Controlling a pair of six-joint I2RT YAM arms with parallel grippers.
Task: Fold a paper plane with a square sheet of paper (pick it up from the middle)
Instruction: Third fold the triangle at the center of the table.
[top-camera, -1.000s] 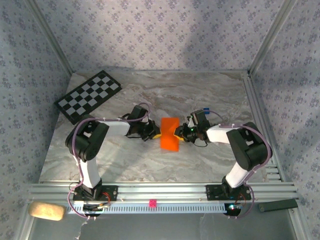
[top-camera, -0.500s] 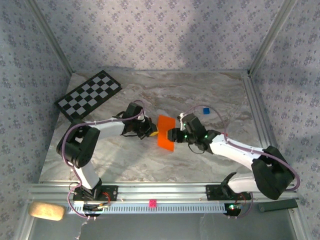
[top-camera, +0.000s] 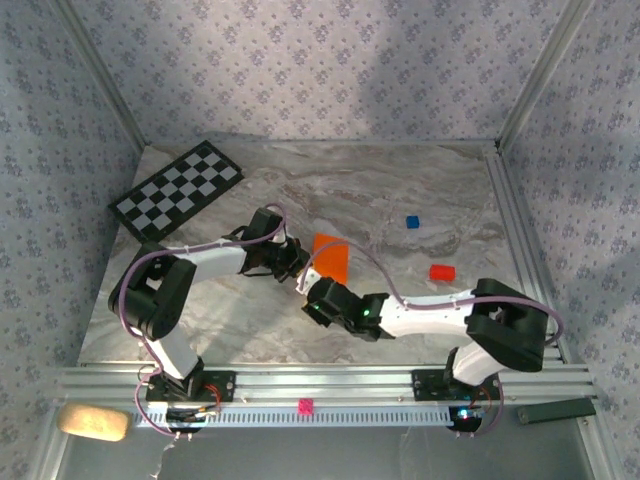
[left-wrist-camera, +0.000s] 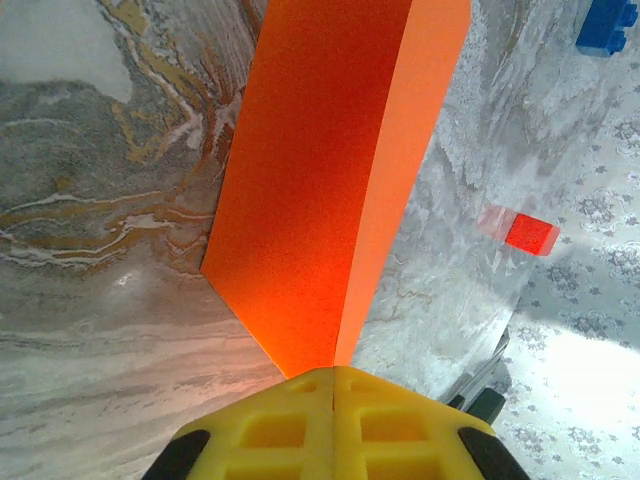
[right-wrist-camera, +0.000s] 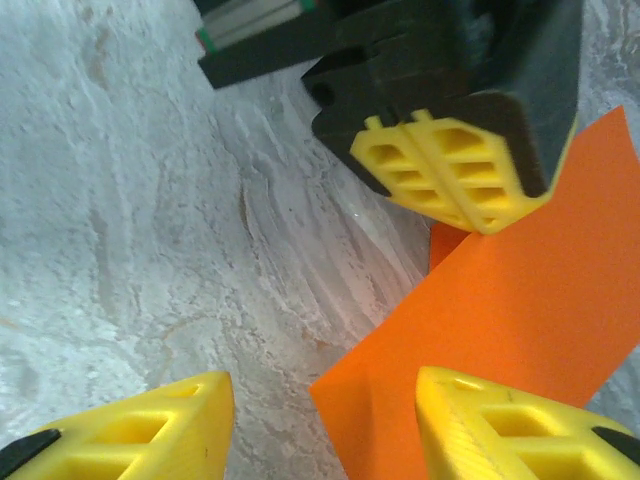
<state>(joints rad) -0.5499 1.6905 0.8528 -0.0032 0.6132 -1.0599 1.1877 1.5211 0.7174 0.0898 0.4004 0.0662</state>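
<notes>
Occupying the middle of the grey marbled worktop (top-camera: 250, 330): one bright orange sheet of thin paper (top-camera: 331, 260), plain, folded along a crease into two panels that meet at an angle. Left pincer (top-camera: 303, 268), yellow-padded, sits at the sheet's left edge with its jaws pressed together on the fold end, so the orange panels fan out from between its pads (left-wrist-camera: 290, 430). Right pincer (top-camera: 318, 297) is on the near side of the sheet, jaws apart and gripping nothing. In its wrist view a corner of the paper lies between the two yellow fingertips (right-wrist-camera: 500, 425); whether either one touches the paper cannot be told. Small blue cube (top-camera: 412, 222), far right of the sheet, well apart from it. Small red cube (top-camera: 442, 271), right of the sheet, nearer than the blue one. Black-and-white checkerboard panel (top-camera: 177, 190), flat at the far left corner of the worktop.
</notes>
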